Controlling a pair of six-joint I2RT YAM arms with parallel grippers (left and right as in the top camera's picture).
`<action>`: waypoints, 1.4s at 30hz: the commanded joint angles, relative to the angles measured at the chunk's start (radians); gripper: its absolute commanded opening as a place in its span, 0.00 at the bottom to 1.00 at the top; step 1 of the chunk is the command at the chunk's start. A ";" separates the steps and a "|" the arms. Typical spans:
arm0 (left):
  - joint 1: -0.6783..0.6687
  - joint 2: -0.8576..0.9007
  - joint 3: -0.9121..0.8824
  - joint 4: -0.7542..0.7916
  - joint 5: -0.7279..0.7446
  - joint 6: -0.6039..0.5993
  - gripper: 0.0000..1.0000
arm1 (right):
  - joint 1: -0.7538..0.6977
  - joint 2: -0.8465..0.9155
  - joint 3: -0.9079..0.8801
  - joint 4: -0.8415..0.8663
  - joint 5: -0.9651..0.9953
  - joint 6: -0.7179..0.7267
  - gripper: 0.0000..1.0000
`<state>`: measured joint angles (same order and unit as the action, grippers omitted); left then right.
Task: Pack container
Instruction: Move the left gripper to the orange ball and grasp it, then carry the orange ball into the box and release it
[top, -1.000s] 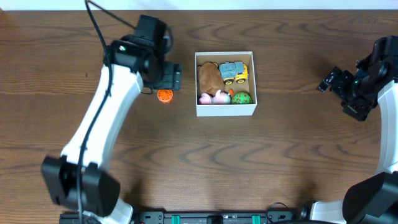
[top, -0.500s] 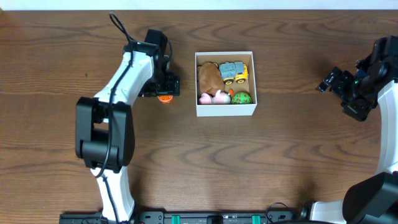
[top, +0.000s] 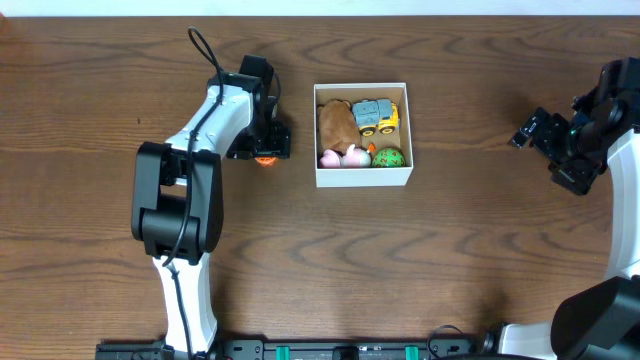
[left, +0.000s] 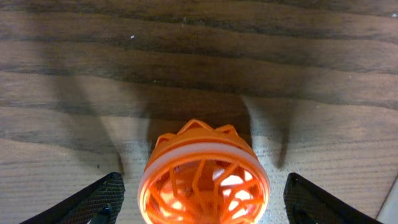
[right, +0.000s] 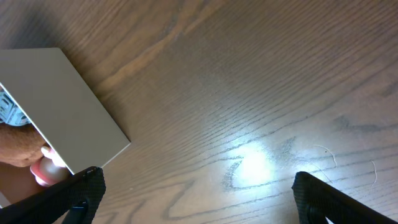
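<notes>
Your left gripper (left: 202, 202): jaws wide, straddling the orange lattice plastic ball (left: 204, 171) without touching it. Square white tan-lined box (top: 362, 176), holding small toys (top: 360, 132): at the ball's 3 o'clock. Your right gripper (right: 199, 196): wide, empty.

table (top: 450, 260): dark brown wood, strong grain running left-right, fills almost every view. pale strip (top: 400, 6) along the top edge in overhead. bright glare patch (right: 255, 165) on the wood in right wrist view; surface semi-gloss.
</notes>
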<state>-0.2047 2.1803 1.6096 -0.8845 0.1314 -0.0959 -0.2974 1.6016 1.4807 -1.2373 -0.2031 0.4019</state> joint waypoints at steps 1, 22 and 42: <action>0.002 0.019 -0.004 0.006 -0.001 0.049 0.79 | -0.003 0.002 -0.004 -0.001 -0.003 0.002 0.99; 0.003 -0.011 0.061 -0.089 -0.009 0.103 0.44 | -0.003 0.002 -0.004 -0.012 -0.003 0.002 0.99; -0.245 -0.316 0.299 -0.178 0.026 0.099 0.43 | -0.003 0.002 -0.004 -0.010 -0.003 0.002 0.99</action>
<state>-0.3885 1.8217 1.9175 -1.0973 0.1421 0.0006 -0.2974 1.6016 1.4796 -1.2453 -0.2031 0.4019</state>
